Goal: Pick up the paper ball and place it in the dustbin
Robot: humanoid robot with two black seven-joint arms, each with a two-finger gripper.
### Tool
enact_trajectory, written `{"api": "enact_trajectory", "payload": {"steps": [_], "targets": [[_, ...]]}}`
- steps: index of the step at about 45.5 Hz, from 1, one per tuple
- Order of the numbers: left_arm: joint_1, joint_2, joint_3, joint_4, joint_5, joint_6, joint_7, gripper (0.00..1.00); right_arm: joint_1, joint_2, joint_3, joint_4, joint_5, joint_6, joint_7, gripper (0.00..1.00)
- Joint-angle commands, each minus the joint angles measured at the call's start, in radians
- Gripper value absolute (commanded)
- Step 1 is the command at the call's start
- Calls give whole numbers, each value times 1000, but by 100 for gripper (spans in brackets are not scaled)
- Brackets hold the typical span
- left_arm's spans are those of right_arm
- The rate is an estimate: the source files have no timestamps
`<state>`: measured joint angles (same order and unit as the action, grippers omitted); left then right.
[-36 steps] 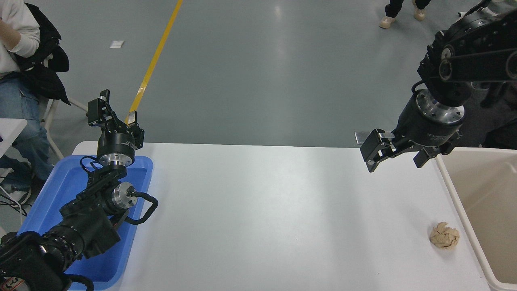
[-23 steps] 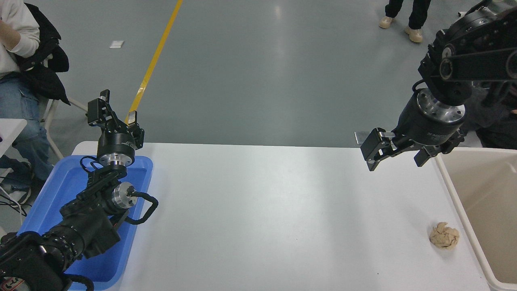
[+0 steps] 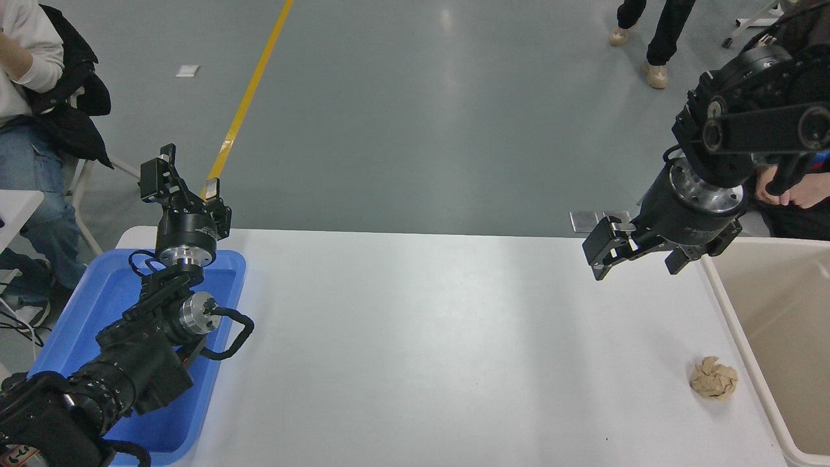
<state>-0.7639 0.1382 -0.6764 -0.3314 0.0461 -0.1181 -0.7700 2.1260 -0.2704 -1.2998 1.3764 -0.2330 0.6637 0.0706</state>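
The paper ball (image 3: pixel 713 378) is lying on the white table (image 3: pixel 421 350), just beside the dustbin (image 3: pixel 746 353) wall. It is sitting at about five o'clock from my right claw (image 3: pixel 639 259), which is hanging wide open and empty, the nearer arm; my left claw (image 3: pixel 185 185) is parked over the blue tray (image 3: pixel 97 311).

The dustbin (image 3: pixel 771 305) at the worktop's (image 3: pixel 421 337) right edge runs off the picture's right and bottom, its right wall unseen. The left arm covers much of the blue tray (image 3: pixel 110 292) at the worktop's left edge. The tray's near-left corner is cut off.
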Motion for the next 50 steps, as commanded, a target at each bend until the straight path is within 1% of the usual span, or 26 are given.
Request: {"api": "enact_trajectory", "payload": {"steps": [1,8,18,26,35,43,50], "targets": [[0,0,0,0,0,0,0,100,-138,-154,2,-42,-152,-96,0,100],[0,0,0,0,0,0,0,100,-282,-277,37,-114,-302,-199,0,100],[0,0,0,0,0,0,0,100,-533,-358,109,-229,-460,-369,0,100],[0,0,0,0,0,0,0,100,-698,-386,220,-292,-468,-455,-2,100],[0,0,0,0,0,0,0,100,-834,-382,281,-391,-470,-527,-2,100],[0,0,0,0,0,0,0,100,-958,-374,343,-514,-470,-535,0,100],[0,0,0,0,0,0,0,100,-1041,-345,390,-576,-470,-535,1,100]]}}
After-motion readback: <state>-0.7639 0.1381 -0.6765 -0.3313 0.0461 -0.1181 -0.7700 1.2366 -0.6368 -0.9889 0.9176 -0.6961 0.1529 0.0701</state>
